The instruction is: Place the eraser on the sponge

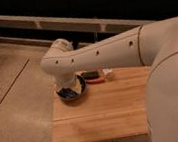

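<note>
At the back of the wooden table [106,110] lies a flat reddish-orange sponge [97,80]. A dark flat block, apparently the eraser [89,75], rests on top of it. My gripper [70,92] hangs at the end of the white arm [96,59], well above the table's back left corner. It is just left of the sponge and apart from it. A dark bowl with blue parts stands beneath the gripper, and the wrist hides much of it.
A small white object [108,74] sits right of the sponge at the table's back edge. My white body [174,92] fills the right side. Speckled floor [17,107] lies to the left, and a dark wall with a rail [74,22] stands behind.
</note>
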Tool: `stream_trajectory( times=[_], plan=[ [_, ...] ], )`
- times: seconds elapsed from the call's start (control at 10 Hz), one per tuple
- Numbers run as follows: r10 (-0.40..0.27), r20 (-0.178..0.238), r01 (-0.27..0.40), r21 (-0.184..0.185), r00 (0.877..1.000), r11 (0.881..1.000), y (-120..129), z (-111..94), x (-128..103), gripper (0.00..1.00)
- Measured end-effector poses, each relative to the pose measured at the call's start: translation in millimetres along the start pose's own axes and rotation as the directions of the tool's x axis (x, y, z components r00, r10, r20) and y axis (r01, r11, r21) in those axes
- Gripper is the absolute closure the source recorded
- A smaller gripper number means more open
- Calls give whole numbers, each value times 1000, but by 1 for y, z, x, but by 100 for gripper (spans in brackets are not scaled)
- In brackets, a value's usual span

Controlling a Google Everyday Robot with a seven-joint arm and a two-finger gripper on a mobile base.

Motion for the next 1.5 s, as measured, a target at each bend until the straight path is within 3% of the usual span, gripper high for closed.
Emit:
stream_trajectory(
  times=[0.6,0.7,0.9,1.0,1.1,1.3,1.5],
  plan=[
    [-2,-1,2,2,1000,1000,0,0,0,35],
    [-21,-4,21,11,1000,1000,-1,0,2,35],
    [-124,-19,125,59,992,990,-6,0,8,35],
    [-239,-45,242,104,970,965,-8,-2,17,35],
    [-307,-66,313,129,949,941,-10,-3,22,35],
    [-487,-158,511,204,859,835,-15,-8,38,35],
    [-620,-263,673,250,739,696,-16,-12,52,35]
  ],
)
